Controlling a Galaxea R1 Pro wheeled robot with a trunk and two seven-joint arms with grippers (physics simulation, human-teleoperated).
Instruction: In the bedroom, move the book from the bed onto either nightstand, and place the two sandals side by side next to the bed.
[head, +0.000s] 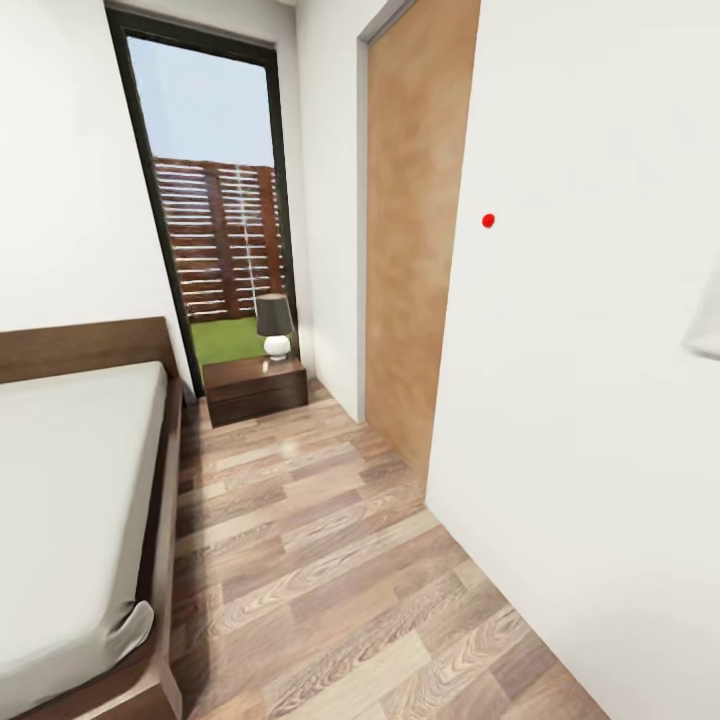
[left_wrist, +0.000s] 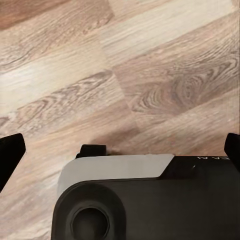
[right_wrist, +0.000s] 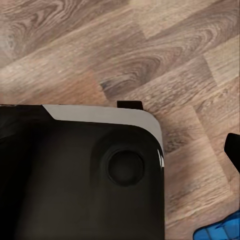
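The bed (head: 70, 500) lies at the left of the head view, a pale mattress on a dark wooden frame. Beyond its far corner, under the window, stands a dark reddish nightstand (head: 252, 385). The book is out of view. A bright blue piece, likely one sandal (right_wrist: 220, 231), shows at a corner of the right wrist view on the plank floor. My left gripper (left_wrist: 120, 150) hangs open over the floor, its black fingertips (left_wrist: 10, 155) far apart. One fingertip (right_wrist: 233, 147) of the right gripper sits wide at the frame edge, so it reads as open and empty.
A grey-shaded lamp (head: 274, 325) stands on the nightstand. A tall dark-framed window (head: 215, 200) closes the far end. A brown door (head: 410, 250) and a white wall (head: 600, 400) run along the right. Wood floor (head: 320, 560) forms a lane between bed and wall. My black base (left_wrist: 150, 205) is below both wrists.
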